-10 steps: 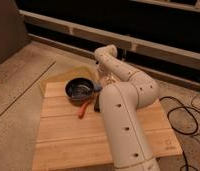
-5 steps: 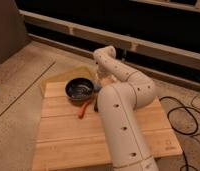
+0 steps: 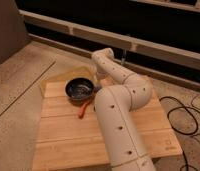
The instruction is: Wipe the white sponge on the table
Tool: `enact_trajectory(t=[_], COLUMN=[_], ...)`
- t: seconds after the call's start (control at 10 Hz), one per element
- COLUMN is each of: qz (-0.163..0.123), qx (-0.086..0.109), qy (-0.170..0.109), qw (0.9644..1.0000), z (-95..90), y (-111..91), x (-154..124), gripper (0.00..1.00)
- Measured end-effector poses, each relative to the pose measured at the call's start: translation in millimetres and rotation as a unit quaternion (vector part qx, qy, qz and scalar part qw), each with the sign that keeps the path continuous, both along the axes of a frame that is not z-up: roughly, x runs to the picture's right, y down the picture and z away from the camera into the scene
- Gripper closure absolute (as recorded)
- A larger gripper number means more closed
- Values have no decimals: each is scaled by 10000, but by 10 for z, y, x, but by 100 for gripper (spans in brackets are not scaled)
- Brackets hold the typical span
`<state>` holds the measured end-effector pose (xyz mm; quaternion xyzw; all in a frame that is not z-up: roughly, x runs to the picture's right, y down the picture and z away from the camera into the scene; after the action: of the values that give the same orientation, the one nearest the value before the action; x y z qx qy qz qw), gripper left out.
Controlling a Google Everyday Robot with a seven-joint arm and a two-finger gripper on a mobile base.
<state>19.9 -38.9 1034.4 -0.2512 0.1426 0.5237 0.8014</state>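
Note:
The table point(image 3: 68, 135) is a square top of light wooden planks on the concrete floor. A dark bowl point(image 3: 79, 90) sits near its far left corner, with pale glints inside. The white sponge does not show; I cannot tell whether it lies in the bowl or behind the arm. My white arm rises from the bottom edge, bends at the elbow point(image 3: 130, 95) and reaches down over the table's far side. My gripper point(image 3: 94, 85) is a dark shape at the bowl's right rim, mostly hidden behind the forearm.
An orange-red tool point(image 3: 84, 108) lies on the planks just in front of the bowl. Black cables point(image 3: 185, 117) coil on the floor to the right. A low wall ledge point(image 3: 158, 47) runs behind the table.

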Motion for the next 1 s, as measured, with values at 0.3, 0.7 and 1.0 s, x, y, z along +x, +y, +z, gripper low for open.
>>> enact_trajectory(t=[0.3,0.7,1.0], qz=[-10,216,374], qx=[21,16,-27], qy=[-135,-100,-55], qw=[9999,9997,9993], z=[22,4,-3], y=[-29,-21,35], x=[-205,-111,46], gripper=[35,47,80])
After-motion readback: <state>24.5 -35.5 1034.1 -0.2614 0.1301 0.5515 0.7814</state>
